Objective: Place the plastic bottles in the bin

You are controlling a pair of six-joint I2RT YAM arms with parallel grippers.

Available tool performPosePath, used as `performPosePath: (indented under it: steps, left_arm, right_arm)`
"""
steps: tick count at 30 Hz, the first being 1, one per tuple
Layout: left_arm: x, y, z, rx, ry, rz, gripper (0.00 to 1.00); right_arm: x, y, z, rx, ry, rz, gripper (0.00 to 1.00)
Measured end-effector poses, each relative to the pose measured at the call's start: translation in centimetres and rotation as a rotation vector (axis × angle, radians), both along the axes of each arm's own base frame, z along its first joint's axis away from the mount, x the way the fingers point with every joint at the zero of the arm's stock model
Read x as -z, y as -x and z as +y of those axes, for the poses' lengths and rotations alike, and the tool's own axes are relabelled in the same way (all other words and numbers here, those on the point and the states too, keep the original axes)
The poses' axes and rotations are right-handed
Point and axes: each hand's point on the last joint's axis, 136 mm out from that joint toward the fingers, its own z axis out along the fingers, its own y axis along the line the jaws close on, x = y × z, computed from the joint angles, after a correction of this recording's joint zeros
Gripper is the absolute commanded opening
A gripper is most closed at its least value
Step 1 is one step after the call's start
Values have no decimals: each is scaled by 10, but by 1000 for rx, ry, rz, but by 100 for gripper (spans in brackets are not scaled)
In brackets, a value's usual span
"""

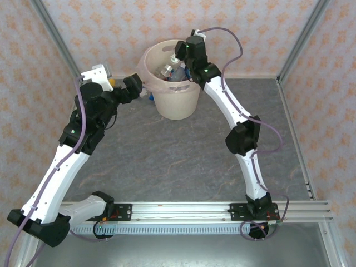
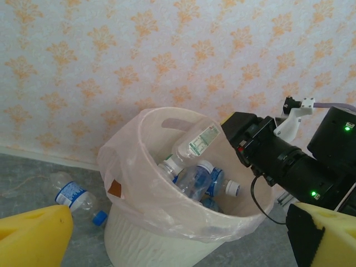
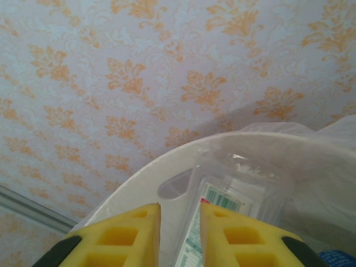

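The cream bin [image 1: 178,103] [image 2: 144,239] [image 3: 139,183] stands at the back of the table with a thin clear liner over its rim. Several plastic bottles [image 2: 194,178] [image 1: 167,71] lie inside it. A clear bottle with a green-and-white label [image 2: 197,139] [image 3: 233,194] leans at the far rim. My right gripper [image 1: 179,60] [image 3: 181,222] hovers over the bin, part shut on nothing with a narrow gap between its yellow fingers. My left gripper [image 1: 142,89] [image 2: 181,222] stands open just left of the bin, nothing between its fingers. One blue-capped bottle [image 2: 72,194] lies on the table beside the bin.
The patterned wall [image 2: 111,72] rises close behind the bin. The right arm's black wrist and cable [image 2: 289,167] hang over the bin's right rim. Metal frame posts [image 1: 55,33] stand at the back corners. Grey tabletop [image 1: 178,161] stretches in front of the bin.
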Motion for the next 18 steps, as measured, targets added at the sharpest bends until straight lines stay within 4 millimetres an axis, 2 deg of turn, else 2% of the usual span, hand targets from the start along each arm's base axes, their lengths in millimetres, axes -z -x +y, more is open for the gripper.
performPosePath:
  steps: [9, 18]
  left_arm:
    - [7, -4, -2, 2, -6, 18, 99]
    - [15, -10, -5, 5, -15, 40, 99]
  right_arm:
    - [33, -2, -2, 15, 28, 91, 27]
    - [46, 2, -7, 37, 32, 152, 25]
